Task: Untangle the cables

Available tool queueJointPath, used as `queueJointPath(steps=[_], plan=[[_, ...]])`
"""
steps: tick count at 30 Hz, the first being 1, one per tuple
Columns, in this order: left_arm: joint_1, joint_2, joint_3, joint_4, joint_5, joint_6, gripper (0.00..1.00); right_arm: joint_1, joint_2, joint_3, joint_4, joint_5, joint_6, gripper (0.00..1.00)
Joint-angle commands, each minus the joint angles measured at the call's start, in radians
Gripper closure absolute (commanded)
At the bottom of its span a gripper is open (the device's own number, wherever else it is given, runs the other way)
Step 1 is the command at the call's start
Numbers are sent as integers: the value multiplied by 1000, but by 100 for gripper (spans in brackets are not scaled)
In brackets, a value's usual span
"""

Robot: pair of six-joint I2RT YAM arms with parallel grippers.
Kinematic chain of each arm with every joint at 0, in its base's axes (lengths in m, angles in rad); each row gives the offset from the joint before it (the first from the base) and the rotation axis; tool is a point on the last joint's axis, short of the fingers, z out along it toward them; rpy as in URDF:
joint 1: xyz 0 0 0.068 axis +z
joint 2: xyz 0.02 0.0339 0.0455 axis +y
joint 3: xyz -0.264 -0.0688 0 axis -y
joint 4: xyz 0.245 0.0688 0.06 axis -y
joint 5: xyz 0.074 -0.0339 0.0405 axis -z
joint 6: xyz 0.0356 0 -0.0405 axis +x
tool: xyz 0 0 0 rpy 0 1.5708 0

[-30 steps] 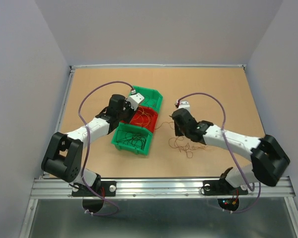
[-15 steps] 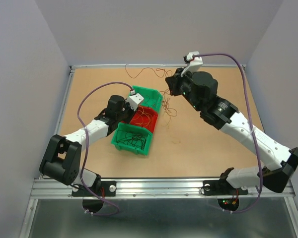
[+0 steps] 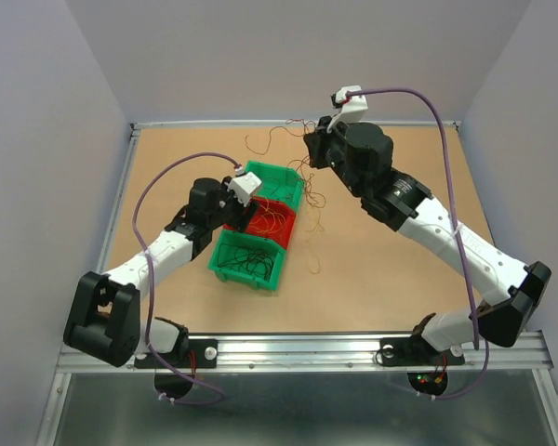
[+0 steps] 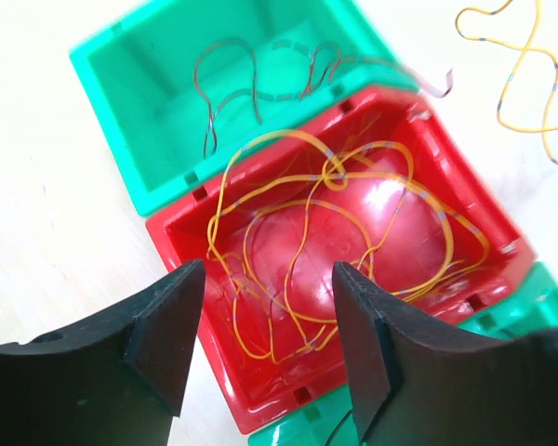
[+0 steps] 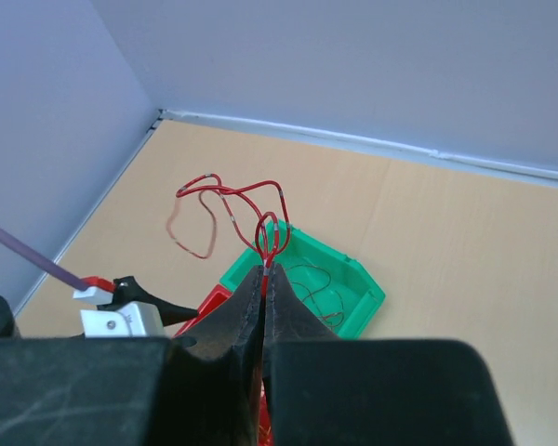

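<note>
Orange-yellow cables (image 4: pixel 339 237) in red bin (image 4: pixel 465 200), reddish strands (image 4: pixel 260 74) in green bin (image 4: pixel 144 149)

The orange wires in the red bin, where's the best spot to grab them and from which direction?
Probably the knot-like crossing where several orange wires bunch up, toward the far side of the red bin. It stands a little above the flat loops, so the fingers get more than a single strand. Come straight down from above: the bin walls block any sideways approach, and the open left gripper hovers over it.
</note>
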Motion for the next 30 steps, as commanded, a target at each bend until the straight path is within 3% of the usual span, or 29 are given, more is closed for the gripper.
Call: queueJointPath(steps=[1,3,7,11,13,16,24,30], plan=[[0,-83,8,16,83,-4,29,5,-75,79,67,58,-18,99],[0,-103,32,-16,108,-4,24,5,-90,78,73,66,-16,100],[0,-135,65,-39,134,-24,4,5,-112,79,89,69,-1,99],[-2,-163,98,-47,250,-38,2,3,-139,82,121,52,19,99],[-2,-170,105,3,374,-86,2,3,-153,88,144,43,36,99],[-5,-161,60,210,536,-177,1,5,-172,90,176,23,62,100],[-62,-108,-61,802,641,-398,1,5,-205,102,343,-50,101,99],[-89,-20,-67,964,767,-429,2,3,-187,156,363,-81,131,99]])
